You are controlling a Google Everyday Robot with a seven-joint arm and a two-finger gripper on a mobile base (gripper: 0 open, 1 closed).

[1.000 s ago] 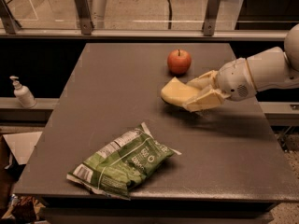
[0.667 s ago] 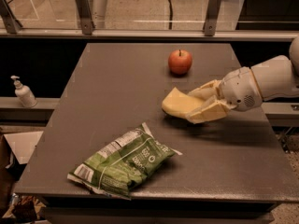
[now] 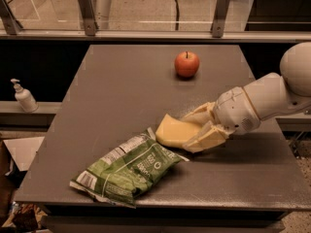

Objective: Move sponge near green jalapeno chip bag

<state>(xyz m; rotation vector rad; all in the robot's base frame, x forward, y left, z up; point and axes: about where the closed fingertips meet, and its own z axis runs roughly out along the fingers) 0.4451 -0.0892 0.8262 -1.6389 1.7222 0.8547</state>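
**A:** Grey table (image 3: 121, 91), glass rail (image 3: 146, 8) beyond twelve, apple (image 3: 187, 64) at twelve, soap bottle (image 3: 23, 97) off the edge at nine. Where are you?

**B:** My gripper (image 3: 190, 132) reaches in from three and is clamped on the sponge (image 3: 172, 130) near the middle, just beside the bag's (image 3: 129, 169) upper corner. The bag lies at seven, close to the front edge.

**A:** What could go wrong?

**B:** If I push further toward seven, I'd expect the sponge to shove that slick foil off the front. Releasing it while tilted could tumble the sponge away.

Tool (image 3: 187, 133) with sponge (image 3: 172, 130) now just beside green jalapeno chip bag (image 3: 129, 171)
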